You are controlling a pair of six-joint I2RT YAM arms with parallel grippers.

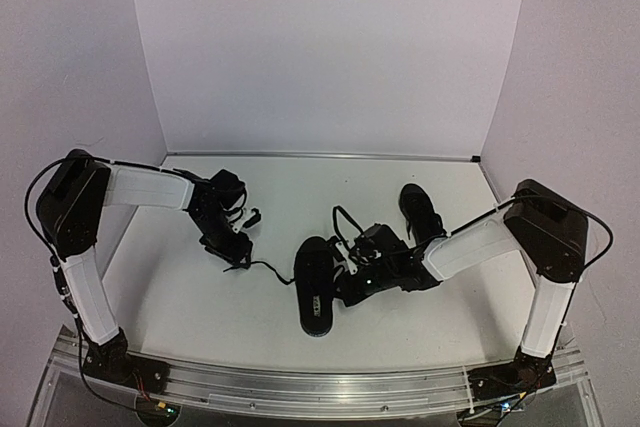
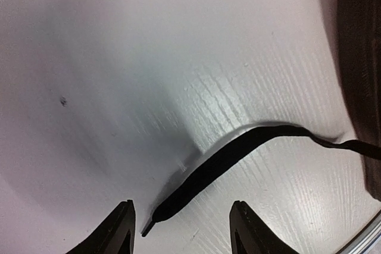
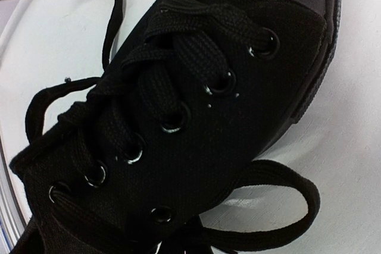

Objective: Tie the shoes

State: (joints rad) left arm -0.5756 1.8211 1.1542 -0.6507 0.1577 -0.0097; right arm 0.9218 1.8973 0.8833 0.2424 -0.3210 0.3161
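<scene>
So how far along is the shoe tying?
Done: nothing tied yet. The near shoe is laced through its eyelets but shows no bow, and its lace trails loose across the table. In hand: the left gripper stands open around that lace's tip, not closed on it; the right gripper is shut over the shoe. Left: both knots; no gripper is on the far shoe.

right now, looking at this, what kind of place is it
Most likely a robotics lab test bench: a white table boxed in by plain white walls, two robot arms bolted to a metal rail at its near edge, and a pair of black shoes laid out.
</scene>
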